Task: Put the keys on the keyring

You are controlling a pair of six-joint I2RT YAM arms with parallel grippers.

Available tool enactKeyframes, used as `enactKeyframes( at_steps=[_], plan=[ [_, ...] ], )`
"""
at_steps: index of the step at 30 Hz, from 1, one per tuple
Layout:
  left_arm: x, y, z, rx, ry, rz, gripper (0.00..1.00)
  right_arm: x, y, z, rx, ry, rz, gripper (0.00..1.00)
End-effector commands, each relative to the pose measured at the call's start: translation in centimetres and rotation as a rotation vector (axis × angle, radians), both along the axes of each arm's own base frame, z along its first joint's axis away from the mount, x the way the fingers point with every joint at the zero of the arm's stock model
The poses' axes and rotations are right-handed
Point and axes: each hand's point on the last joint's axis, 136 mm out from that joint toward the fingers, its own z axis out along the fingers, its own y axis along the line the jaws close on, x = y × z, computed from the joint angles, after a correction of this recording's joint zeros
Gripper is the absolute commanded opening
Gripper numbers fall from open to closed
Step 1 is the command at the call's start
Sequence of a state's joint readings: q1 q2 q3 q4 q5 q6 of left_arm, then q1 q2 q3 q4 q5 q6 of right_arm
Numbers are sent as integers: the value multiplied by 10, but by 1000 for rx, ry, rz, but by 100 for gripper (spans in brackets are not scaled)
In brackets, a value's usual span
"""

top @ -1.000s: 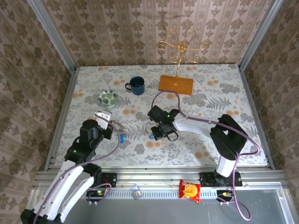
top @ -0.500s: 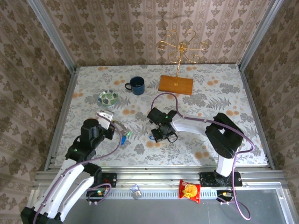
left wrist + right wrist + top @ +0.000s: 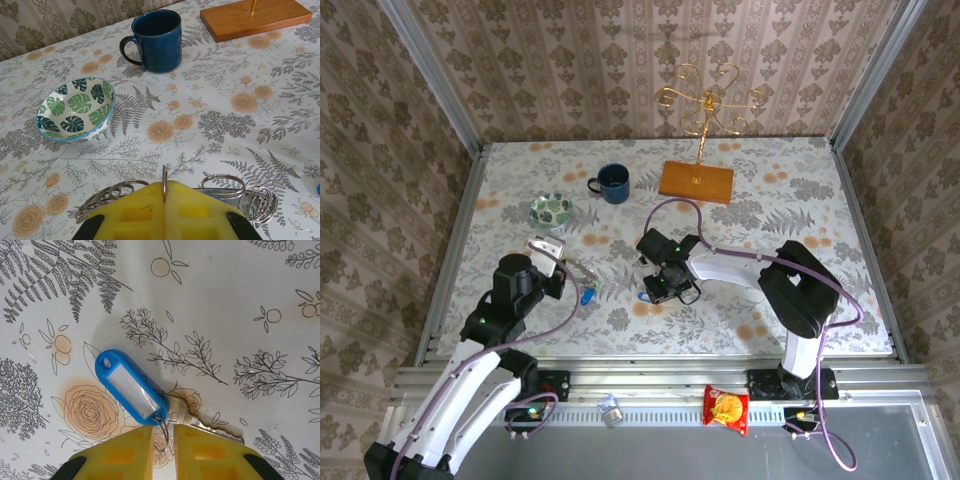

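Note:
The keyring (image 3: 257, 204) is a chain of silvery wire loops held up above the flowered cloth. My left gripper (image 3: 164, 184) is shut on one upright loop of it. From above, the left gripper (image 3: 566, 268) sits left of centre, the keyring (image 3: 584, 273) trails to its right, and a blue-tagged key (image 3: 587, 296) hangs from the keyring. My right gripper (image 3: 163, 429) stands over another key (image 3: 212, 428) with a blue tag (image 3: 127, 390). Its yellow pads are slightly apart, with the key's small split ring in the gap. The top view shows the right gripper (image 3: 658, 290) near the table's middle.
A dark blue mug (image 3: 614, 183) and a green leaf-patterned bowl (image 3: 551, 210) stand at the back left. A wooden base (image 3: 696, 181) with a gold wire stand is at the back centre. A red snack packet (image 3: 725, 408) lies on the front rail.
My right gripper's pads have parted a little round the blue-tagged key's small ring. My left gripper has shifted slightly, with the keyring still pinched.

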State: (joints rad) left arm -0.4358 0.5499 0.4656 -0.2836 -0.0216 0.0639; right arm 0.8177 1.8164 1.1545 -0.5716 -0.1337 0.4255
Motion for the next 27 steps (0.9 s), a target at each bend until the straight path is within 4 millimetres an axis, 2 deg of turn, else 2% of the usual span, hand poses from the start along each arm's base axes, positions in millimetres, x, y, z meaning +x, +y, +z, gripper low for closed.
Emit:
enactKeyframes(
  at_steps=[1, 5, 13, 27],
  plan=[
    [4, -2, 16, -19, -56, -12, 0, -4, 2, -7, 21, 45, -19, 22],
    [4, -3, 16, -19, -56, -14, 0, -4, -1, -7, 20, 55, -32, 27],
    [4, -4, 16, -19, -56, -18, 0, -9, -3, -15, 4, 96, -34, 27],
    [3, -4, 16, -15, -55, -23, 0, -11, 2, -17, 22, 122, -37, 19]
  ],
)
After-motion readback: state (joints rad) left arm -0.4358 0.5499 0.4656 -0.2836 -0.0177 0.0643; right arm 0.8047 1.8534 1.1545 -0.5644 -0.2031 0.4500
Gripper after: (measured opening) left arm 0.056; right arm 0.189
